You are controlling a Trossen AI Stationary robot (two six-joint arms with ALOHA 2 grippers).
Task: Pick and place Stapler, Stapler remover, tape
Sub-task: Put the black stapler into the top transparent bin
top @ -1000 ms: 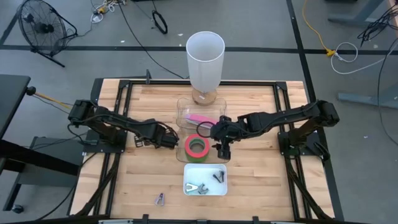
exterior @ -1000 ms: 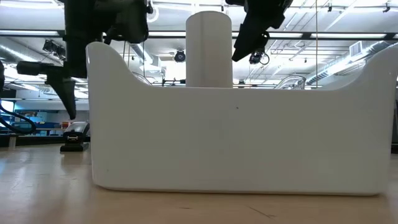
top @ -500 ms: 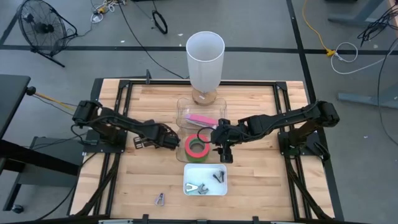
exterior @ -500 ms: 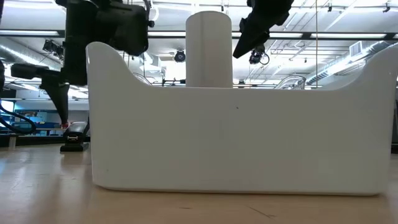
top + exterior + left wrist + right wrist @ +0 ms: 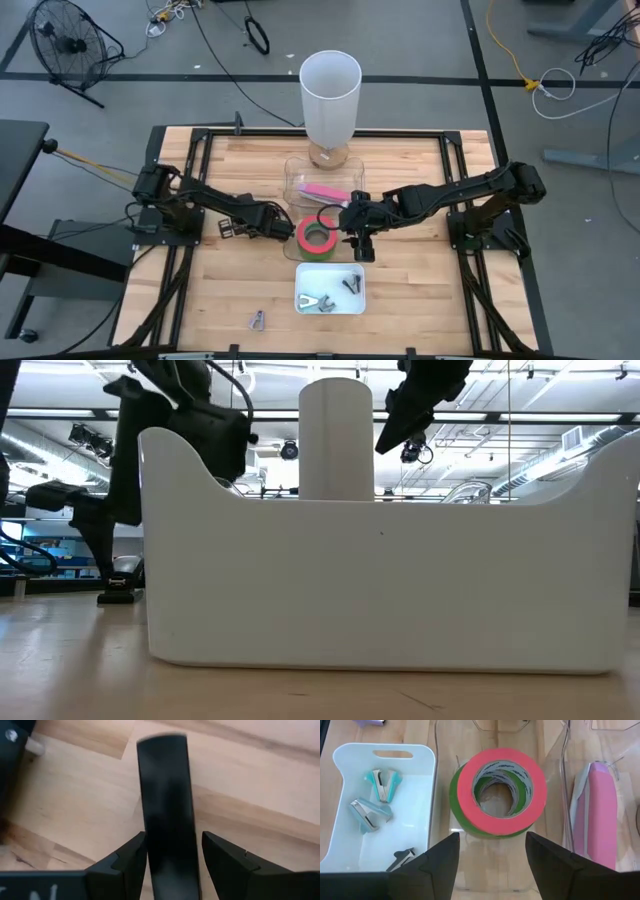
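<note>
Since a second ago, the right gripper barely moved and stayed, fingers spread and empty, just beside the stacked pink and green tape rolls. Left gripper crept lower on the rolls' other side, and its fingers were part open. Pink stapler was already in the clear bin past the rolls, staple removers in the white tray. Looked like the black stapler under the left gripper was next.

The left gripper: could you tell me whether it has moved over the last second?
Yes. In the low view the left gripper has come down toward the table.
</note>
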